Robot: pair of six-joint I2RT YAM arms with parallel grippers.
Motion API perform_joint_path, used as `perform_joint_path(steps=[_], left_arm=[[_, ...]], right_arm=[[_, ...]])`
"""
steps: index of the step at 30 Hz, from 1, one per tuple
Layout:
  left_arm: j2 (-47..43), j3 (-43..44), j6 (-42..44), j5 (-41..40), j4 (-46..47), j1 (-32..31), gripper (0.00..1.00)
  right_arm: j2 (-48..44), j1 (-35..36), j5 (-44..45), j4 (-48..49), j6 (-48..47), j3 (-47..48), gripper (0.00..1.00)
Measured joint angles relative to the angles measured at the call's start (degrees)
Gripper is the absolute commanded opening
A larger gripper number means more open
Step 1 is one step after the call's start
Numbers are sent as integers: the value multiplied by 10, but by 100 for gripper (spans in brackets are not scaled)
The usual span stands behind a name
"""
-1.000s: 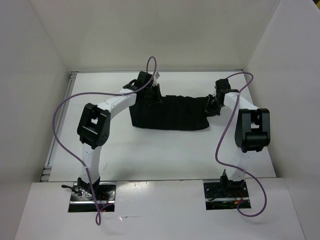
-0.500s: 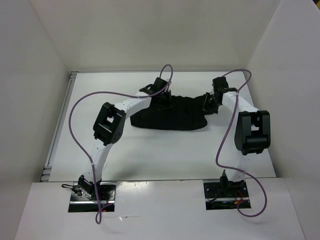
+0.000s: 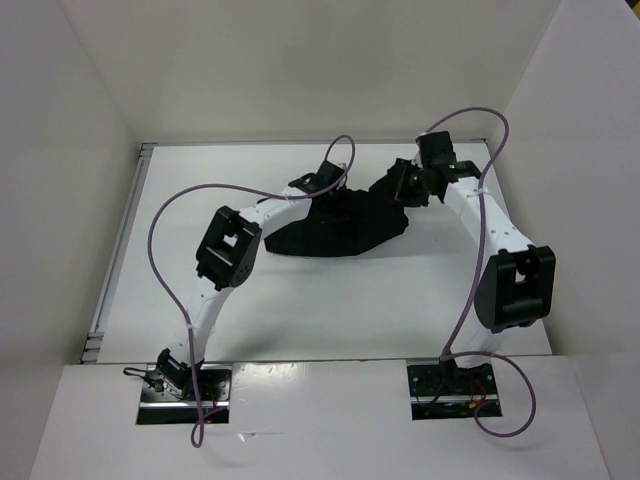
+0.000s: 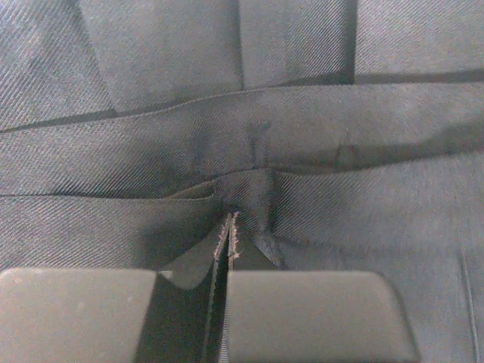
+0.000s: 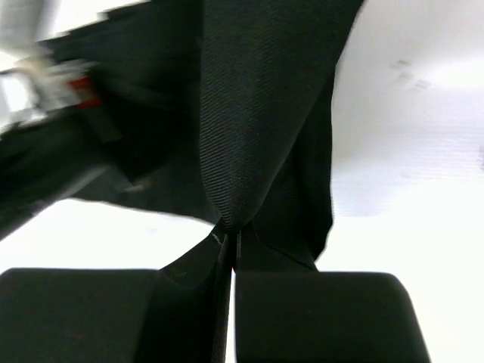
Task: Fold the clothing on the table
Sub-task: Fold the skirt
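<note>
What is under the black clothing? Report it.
White table shows beneath the end of the clothing that the right gripper holds up. Whatever the flat part covers is hidden.

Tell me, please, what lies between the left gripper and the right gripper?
The black clothing, bunched, spans the stretch between the left gripper and the right gripper, each shut on it; the top view shows this.

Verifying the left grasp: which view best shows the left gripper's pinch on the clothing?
Left wrist: the left gripper is shut on a raised fold of the clothing, close up. Top external shows only the wrist over the bunched clothing, pinch hidden. Right wrist shows the right gripper shut on its own fold.
</note>
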Motion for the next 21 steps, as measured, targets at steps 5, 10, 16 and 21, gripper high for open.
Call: perform_joint_path(steps=[5, 10, 16, 21], left_arm=[[6, 17, 1, 1, 0, -9, 0], [6, 26, 8, -1, -8, -12, 24], [-21, 26, 26, -5, -34, -2, 43], [-110, -4, 39, -49, -44, 24, 43]], right_arm=[[-17, 43, 0, -13, 6, 43, 0], [-28, 47, 4, -27, 9, 56, 0], [-32, 47, 13, -39, 9, 73, 0], [-34, 47, 15, -43, 8, 76, 0]])
